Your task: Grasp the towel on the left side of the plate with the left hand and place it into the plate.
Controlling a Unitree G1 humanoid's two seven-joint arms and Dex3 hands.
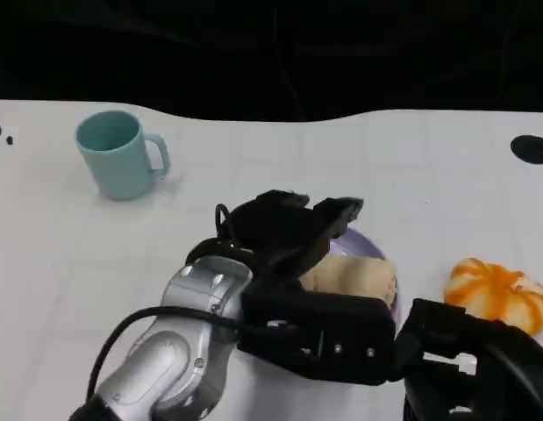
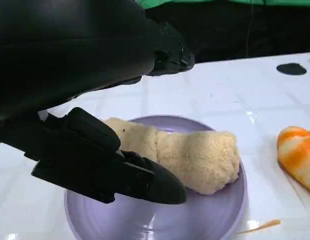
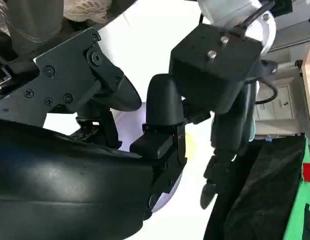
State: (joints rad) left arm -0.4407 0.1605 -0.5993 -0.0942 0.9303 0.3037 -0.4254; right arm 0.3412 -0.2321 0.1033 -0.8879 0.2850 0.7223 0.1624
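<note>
One towel (image 2: 195, 155), a cream rolled one, lies inside the single lavender plate (image 2: 230, 210), stretched across its far half; the left hand (image 2: 102, 160) hovers right over the plate's near side, fingers spread apart and holding nothing, the towel lying free just beyond them; from the head view that same left hand (image 1: 289, 232) reaches over the plate's left rim, with the towel peeking out on its right. The right hand (image 1: 468, 364) hovers at the table's near right edge; whether it is clenched or loose, I cannot tell. One orange-and-white pumpkin (image 1: 497, 294) rests on the white table (image 1: 403, 167) just right of the plate; one teal mug (image 1: 120, 154) stands upright well apart at the far left, handle to the right.
</note>
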